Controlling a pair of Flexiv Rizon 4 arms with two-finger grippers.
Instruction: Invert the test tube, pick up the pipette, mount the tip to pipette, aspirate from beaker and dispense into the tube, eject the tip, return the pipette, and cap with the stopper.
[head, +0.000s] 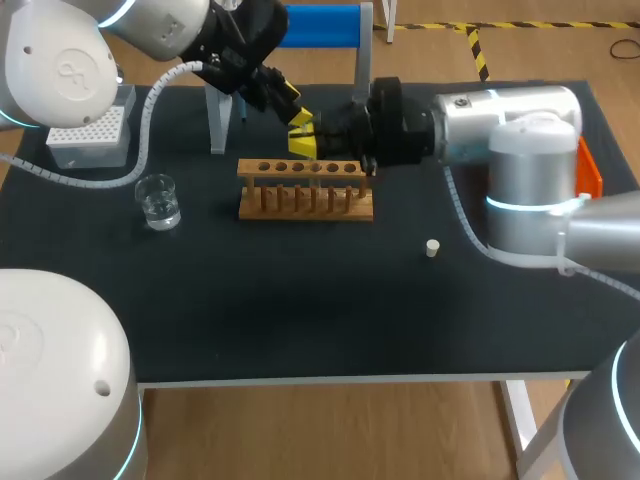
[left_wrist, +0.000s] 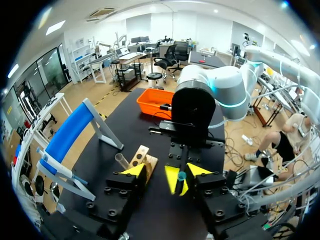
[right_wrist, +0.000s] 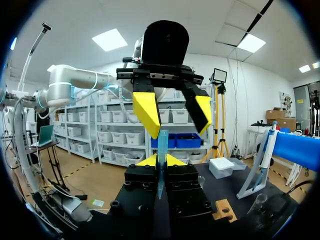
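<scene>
Nearest us on the table (head: 300, 320) lies the stopper (head: 432, 248), then the beaker (head: 158, 200) and the wooden rack (head: 305, 188). Above the rack, our right gripper (right_wrist: 160, 159) is clamped on the pipette tip (right_wrist: 162, 145). Our left gripper (right_wrist: 172, 112) stands partly open, one finger on either side of the pipette tip's far end, holding nothing. If the left had let go before the right gripped squarely, the tip could have dropped onto the rack. In the head view we cannot make out the pipette tip among the yellow tips; only the wrist views show it.
</scene>
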